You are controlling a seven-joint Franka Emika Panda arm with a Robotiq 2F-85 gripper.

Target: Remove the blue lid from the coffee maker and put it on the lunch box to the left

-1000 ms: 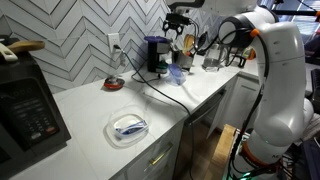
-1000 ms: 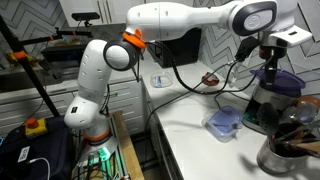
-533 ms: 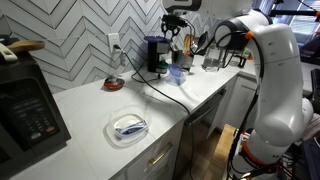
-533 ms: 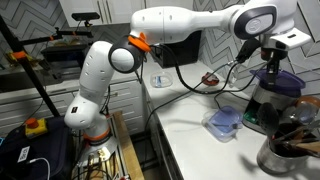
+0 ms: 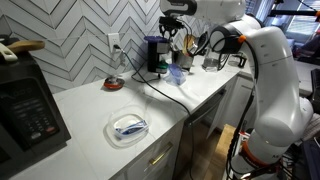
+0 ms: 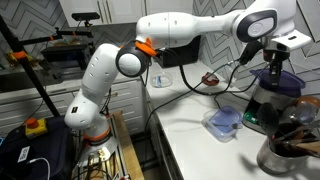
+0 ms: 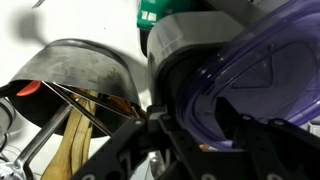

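Your gripper (image 6: 272, 62), jaws apart, hangs just above the blue lid (image 6: 279, 80) on the coffee maker (image 6: 272, 108). The lunch box (image 6: 222, 122) lies at 7 o'clock on the countertop (image 6: 190, 145).

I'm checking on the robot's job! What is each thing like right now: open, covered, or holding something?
blue lid: lying on top of the coffee maker, not lifted.
coffee maker: upright, topped by the lid.
lunch box: uncovered, blue-and-white contents inside.
gripper: open, just above the lid, holding nothing.
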